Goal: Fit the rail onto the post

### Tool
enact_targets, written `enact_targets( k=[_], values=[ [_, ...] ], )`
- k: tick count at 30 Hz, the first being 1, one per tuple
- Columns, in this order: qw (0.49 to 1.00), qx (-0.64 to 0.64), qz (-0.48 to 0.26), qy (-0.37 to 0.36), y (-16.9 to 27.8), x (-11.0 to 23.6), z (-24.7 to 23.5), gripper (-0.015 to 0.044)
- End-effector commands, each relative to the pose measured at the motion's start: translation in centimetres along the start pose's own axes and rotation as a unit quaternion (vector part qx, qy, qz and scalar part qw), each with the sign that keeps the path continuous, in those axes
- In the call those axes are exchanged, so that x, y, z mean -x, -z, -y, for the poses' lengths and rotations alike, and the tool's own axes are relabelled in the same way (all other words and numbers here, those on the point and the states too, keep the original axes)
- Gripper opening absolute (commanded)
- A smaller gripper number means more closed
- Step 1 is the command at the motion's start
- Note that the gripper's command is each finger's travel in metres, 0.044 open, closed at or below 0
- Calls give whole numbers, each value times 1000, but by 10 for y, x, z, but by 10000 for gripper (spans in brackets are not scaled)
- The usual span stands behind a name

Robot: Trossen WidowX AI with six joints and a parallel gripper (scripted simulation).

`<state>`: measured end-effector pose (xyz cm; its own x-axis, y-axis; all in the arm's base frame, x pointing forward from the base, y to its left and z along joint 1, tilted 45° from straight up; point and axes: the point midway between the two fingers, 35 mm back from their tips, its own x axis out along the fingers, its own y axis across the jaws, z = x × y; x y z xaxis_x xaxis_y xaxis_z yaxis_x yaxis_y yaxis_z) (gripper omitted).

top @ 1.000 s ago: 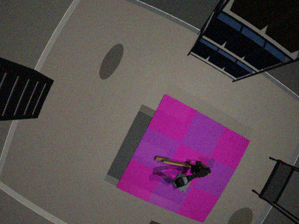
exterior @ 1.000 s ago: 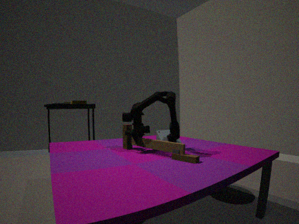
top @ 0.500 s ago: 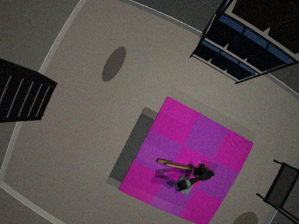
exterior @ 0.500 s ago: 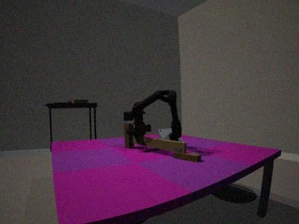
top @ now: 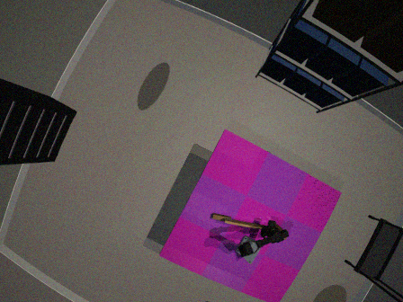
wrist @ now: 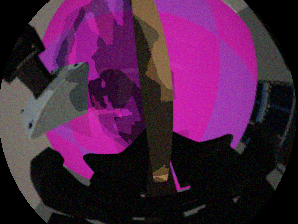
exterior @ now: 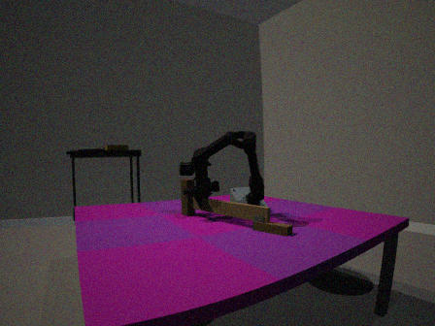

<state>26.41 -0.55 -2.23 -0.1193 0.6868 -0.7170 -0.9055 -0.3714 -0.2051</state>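
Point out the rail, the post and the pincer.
rail (exterior: 240, 210), exterior view, middle of its long side face.
post (exterior: 186, 200), exterior view, its front face.
pincer (exterior: 203, 200), exterior view, between the fingertips, shut on the rail beside the post.

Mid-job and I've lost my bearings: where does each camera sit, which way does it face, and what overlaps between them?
Top: high overhead, looking down on the checkered table; the arm shows small beside the rail.
Exterior: room level off a table corner, looking across it at the post; the whole arm shows.
Wrist: on the arm, looking along the rail; the dark pincer, shut on the rail, fills the bottom.
Shared: all three show the rail and table.
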Motion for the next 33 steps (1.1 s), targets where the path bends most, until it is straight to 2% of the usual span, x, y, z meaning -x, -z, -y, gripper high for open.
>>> enact_targets(
  k=[1,33],
  values=[
    [1000,1,-4,4,4,3,2,0],
    [1000,2,-4,4,12,3,2,0]
  ],
)
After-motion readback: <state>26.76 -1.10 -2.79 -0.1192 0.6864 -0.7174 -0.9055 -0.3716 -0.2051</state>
